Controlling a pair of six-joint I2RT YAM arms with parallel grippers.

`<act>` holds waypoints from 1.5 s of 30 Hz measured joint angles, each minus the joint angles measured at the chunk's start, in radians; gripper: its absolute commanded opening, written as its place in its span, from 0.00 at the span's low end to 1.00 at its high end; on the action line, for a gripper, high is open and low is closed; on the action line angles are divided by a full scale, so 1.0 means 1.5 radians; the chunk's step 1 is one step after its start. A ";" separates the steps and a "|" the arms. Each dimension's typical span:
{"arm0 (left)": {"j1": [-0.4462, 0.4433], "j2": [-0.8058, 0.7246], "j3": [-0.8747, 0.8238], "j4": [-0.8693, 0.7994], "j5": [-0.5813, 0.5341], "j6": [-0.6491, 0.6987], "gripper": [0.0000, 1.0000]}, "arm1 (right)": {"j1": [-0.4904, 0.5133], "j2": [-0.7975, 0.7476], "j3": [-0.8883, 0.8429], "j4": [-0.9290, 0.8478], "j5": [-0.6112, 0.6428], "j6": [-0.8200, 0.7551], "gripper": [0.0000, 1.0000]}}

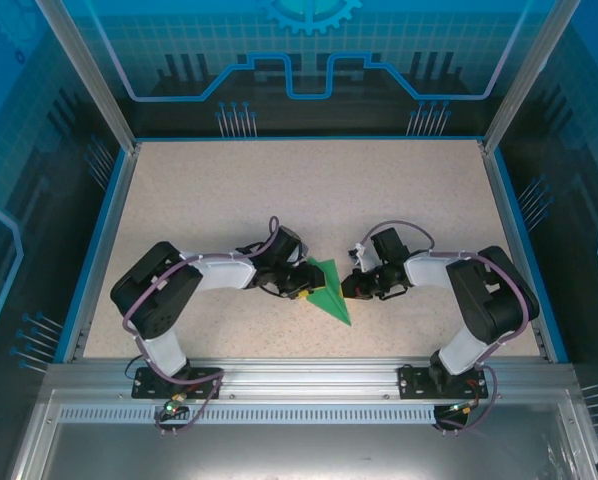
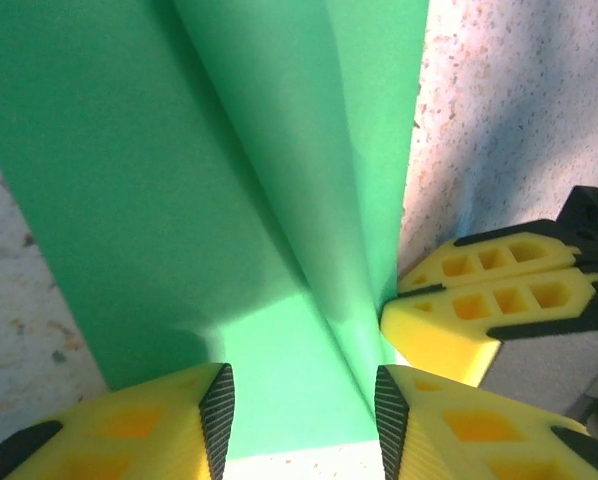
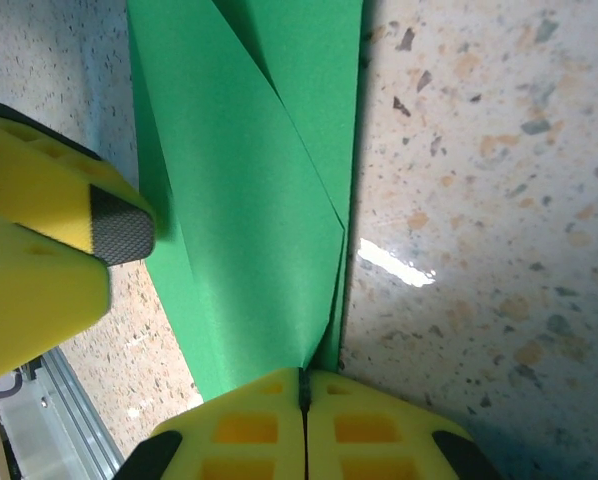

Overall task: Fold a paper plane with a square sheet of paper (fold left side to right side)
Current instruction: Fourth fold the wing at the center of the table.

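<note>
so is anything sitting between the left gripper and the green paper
Nothing visible does. The green paper lies directly in front of the left gripper, with its crease running between the open fingers. The right gripper is shut on the paper's opposite edge, off to the side rather than in between.

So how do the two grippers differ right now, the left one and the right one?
The left gripper has its jaws apart, straddling the folded green paper; the right gripper has its jaws shut, pinching that paper's edge. The left sits over the paper, the right beside it. Both are yellow with black trim.
</note>
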 measured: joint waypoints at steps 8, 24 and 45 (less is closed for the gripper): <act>-0.001 -0.008 0.047 -0.012 0.012 0.005 0.30 | 0.004 0.009 0.014 -0.014 0.003 0.000 0.06; -0.015 0.108 0.134 -0.021 0.029 0.006 0.28 | 0.015 0.012 0.024 -0.025 0.013 0.000 0.07; -0.015 0.116 0.117 -0.025 -0.002 0.023 0.27 | 0.020 -0.009 0.033 -0.053 0.036 -0.002 0.26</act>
